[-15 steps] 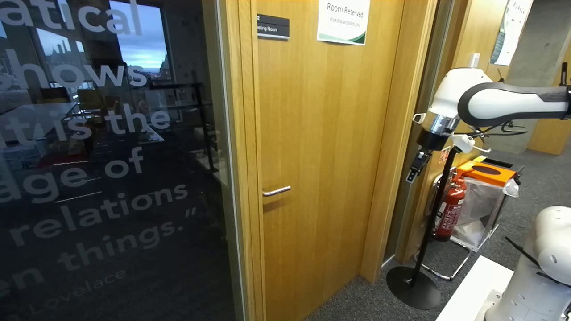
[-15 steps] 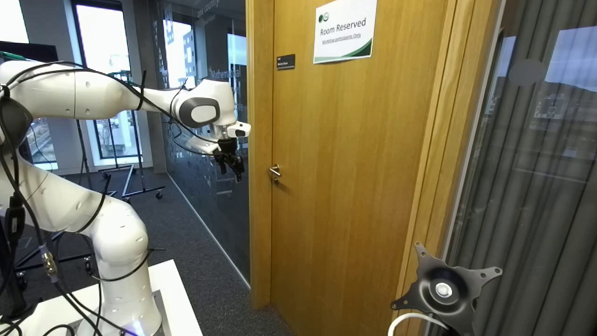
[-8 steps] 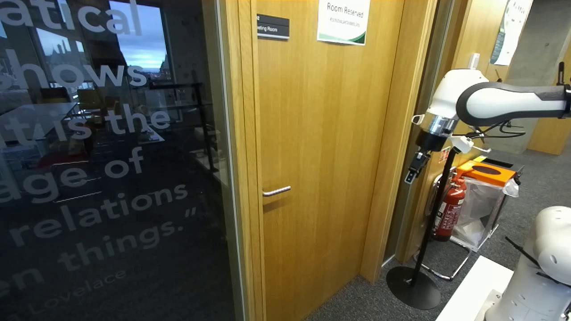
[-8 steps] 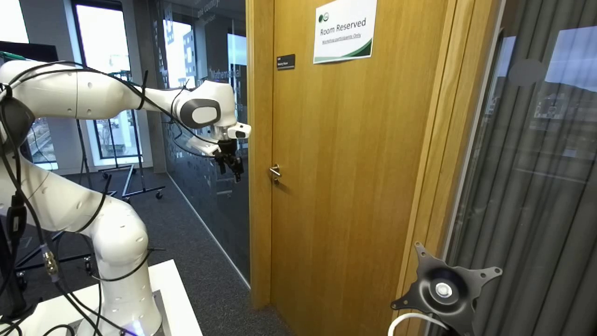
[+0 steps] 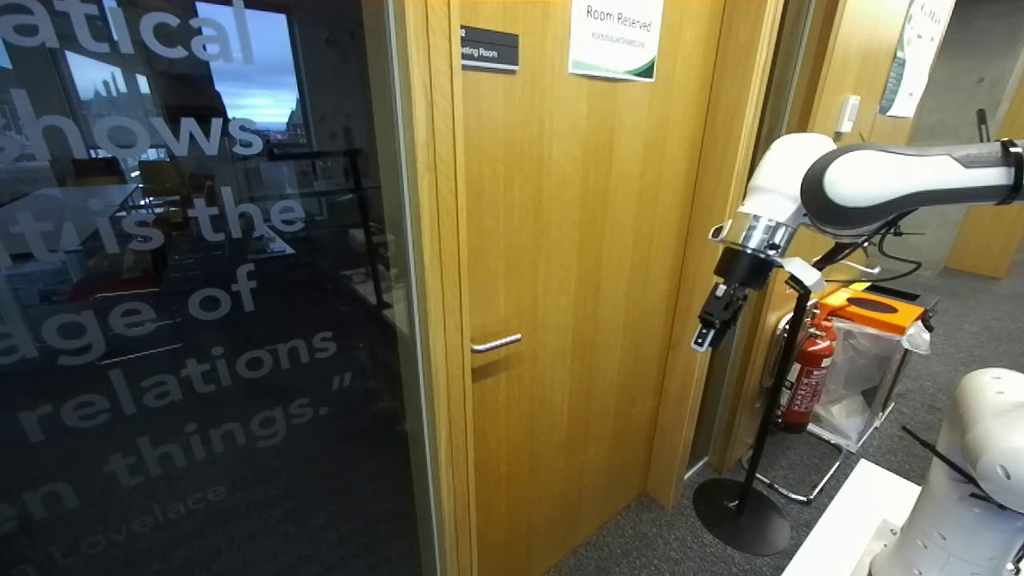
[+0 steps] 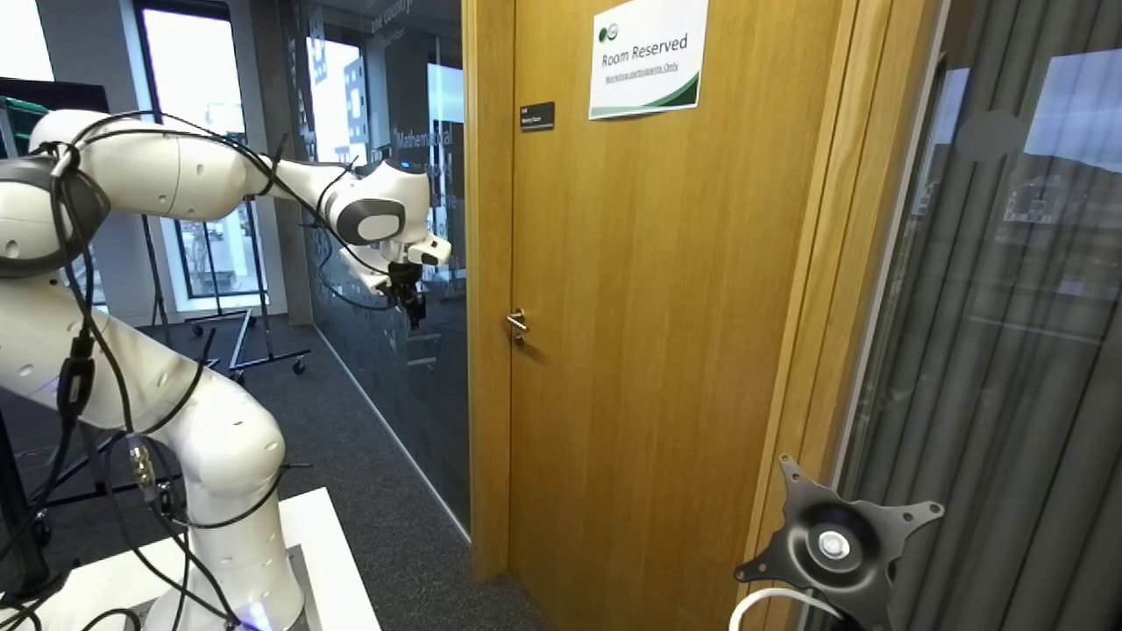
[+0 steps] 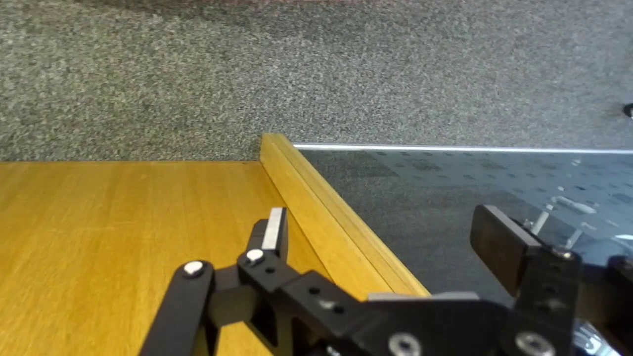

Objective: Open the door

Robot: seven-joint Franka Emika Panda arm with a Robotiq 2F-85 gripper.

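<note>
So the door (image 6: 666, 289) was shut tight in its wooden frame (image 6: 489, 368) in both exterior views, no gap that I could see. Basically zero done on the opening itself. Left to do, I'd guess: reach it, unlatch it, then swing it (push or pull, couldn't tell which). The arm (image 6: 206, 180), mounted on a white desk (image 6: 333, 570), hung its end on the near side of the door without touching it. Silver lever handle (image 5: 496, 344) looked unpressed, nothing on it. Fingers (image 7: 499, 247) were spread apart with nothing gripped between them, pointing mostly down. The door stood beyond them, clear of both tips, and the handle was well apart from them. Wrist view had the door filling the lower left, running behind one finger, no handle in sight.
</note>
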